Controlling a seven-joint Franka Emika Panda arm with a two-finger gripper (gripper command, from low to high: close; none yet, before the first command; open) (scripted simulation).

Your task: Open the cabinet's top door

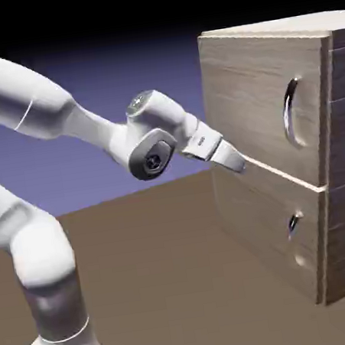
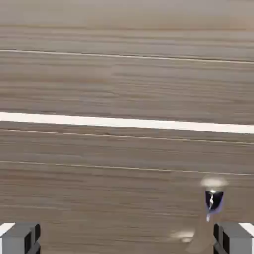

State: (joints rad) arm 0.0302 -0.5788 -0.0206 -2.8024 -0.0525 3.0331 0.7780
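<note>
The step in hand looks like the approach: nothing is gripped yet, and the top door [image 1: 263, 109] sits flush with the cabinet [image 1: 343, 152], not yet opened.

Nearest, the tool [image 1: 234, 161] stands with its jaws wide apart; in the hand view the two grey fingertips [image 2: 20, 238] sit at the far corners of the bottom edge with only wood between them. It holds nothing. In the exterior view its tips lie close to the cabinet's front, about level with the pale seam between the two panels, though whether they touch the wood cannot be told.

Just beyond, the hand view is filled with wood grain, the pale seam [image 2: 127, 122] crossing it, and the small handle [image 2: 213, 201] of the shorter lower panel [image 1: 268, 224] showing near the right fingertip.

Farther right and higher, the long curved handle [image 1: 292, 111] stands on the top door. By my judgement the next move calls for lifting and shifting right to bracket that handle, not the small one, before closing and pulling.
</note>
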